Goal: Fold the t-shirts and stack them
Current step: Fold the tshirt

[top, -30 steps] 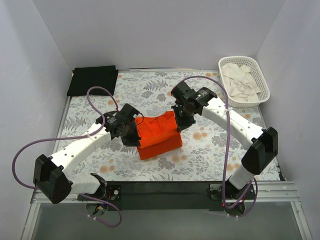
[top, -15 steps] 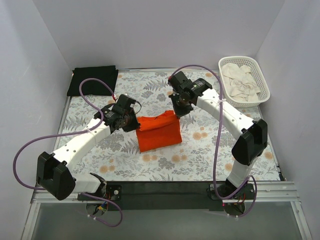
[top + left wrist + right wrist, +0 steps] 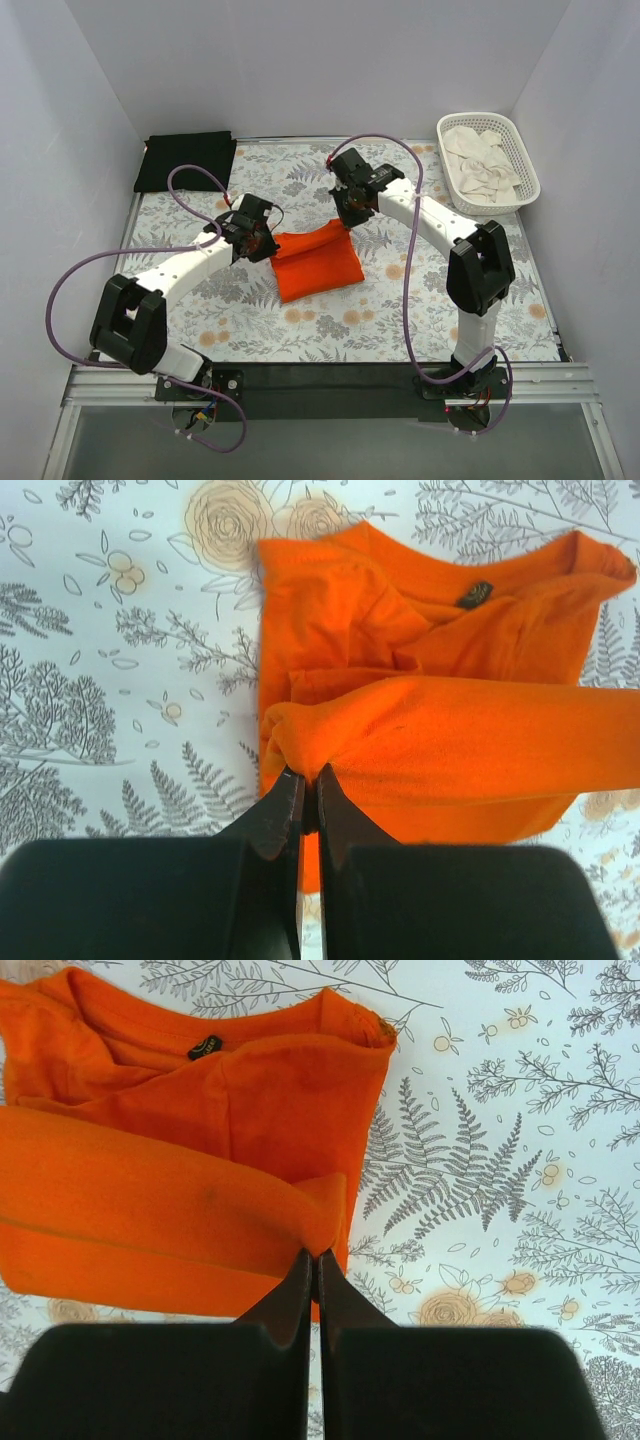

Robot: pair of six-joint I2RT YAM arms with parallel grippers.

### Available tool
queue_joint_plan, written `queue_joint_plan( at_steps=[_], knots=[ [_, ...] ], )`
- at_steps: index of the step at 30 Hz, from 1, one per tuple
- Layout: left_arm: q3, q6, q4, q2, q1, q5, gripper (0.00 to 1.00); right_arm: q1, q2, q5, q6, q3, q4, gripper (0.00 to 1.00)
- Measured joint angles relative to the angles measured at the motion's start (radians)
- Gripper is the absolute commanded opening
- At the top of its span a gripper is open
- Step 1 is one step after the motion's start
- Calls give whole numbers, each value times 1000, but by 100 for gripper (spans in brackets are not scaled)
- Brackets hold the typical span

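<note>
The orange t-shirt (image 3: 318, 263) lies partly folded in the middle of the floral tablecloth. My left gripper (image 3: 262, 243) is shut on its left corner, seen pinched in the left wrist view (image 3: 307, 770). My right gripper (image 3: 345, 217) is shut on its right corner, seen pinched in the right wrist view (image 3: 316, 1252). Both hold a folded edge of cloth lifted above the rest of the orange t-shirt (image 3: 430, 650), whose collar and label (image 3: 205, 1048) show underneath. The black t-shirt (image 3: 186, 161) lies folded at the far left corner.
A white lattice basket (image 3: 520, 150) with pale cloth in it stands at the far right corner. White walls close the table on three sides. The arms' cables loop over the left and centre of the table.
Both grippers have carried the pinched orange cloth toward the far side and closer together. The shirt now lies flatter and narrower than a second ago.
</note>
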Motion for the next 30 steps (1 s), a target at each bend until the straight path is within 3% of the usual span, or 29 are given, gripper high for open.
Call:
queue_joint_plan(
  at_steps=[10, 30],
  knots=[
    [-29, 15, 134, 114, 17, -16, 0, -27, 43, -4, -16, -89, 150, 1],
    [-28, 89, 229, 167, 18, -51, 2, -63, 96, -11, 14, -119, 231, 1]
  ],
)
